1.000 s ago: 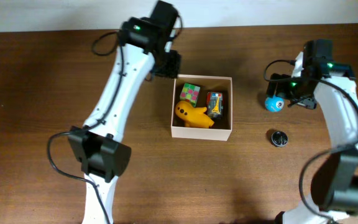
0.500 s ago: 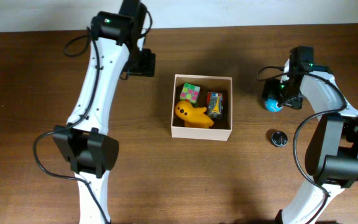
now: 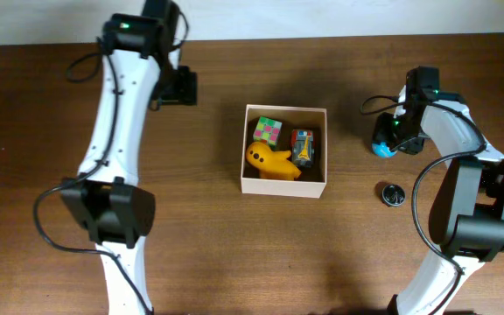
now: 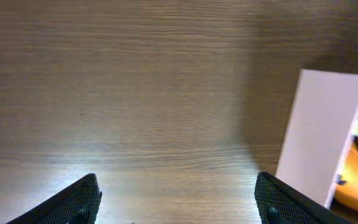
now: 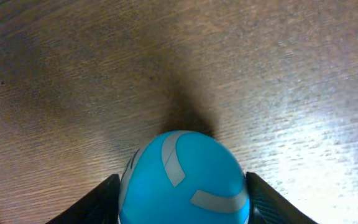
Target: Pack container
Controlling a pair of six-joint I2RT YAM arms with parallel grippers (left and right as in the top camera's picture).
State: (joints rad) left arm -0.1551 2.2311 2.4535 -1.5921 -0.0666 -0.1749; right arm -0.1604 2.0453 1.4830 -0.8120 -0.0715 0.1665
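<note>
— What is the container (image 3: 283, 186) made of?
— Thin white walls, square and shallow, open on top, with a tan inside. It sits mid-bench and holds a glossy yellow duck-shaped toy (image 3: 272, 161), a multicoloured cube (image 3: 268, 131) and a small red-and-grey toy (image 3: 302, 147).
— Where are the left fingers (image 4: 82, 199)?
— Spread wide and holding nothing, above bare wood to the left of the box and a little farther back, well apart from it. The left wrist view has its white wall (image 4: 309, 143) at the right edge.
— And the right fingers (image 5: 104, 199)?
— Pressed against both sides of a smooth blue ball (image 5: 182, 180) with pale grey bands, right of the container and apart from it. A small black round object (image 3: 393, 194) lies nearer.
— The surface?
— The bench (image 3: 234, 254) is dark brown wood with fine straight grain, and glare shows in both wrist views. A pale wall (image 3: 322, 17) runs along its far edge.
</note>
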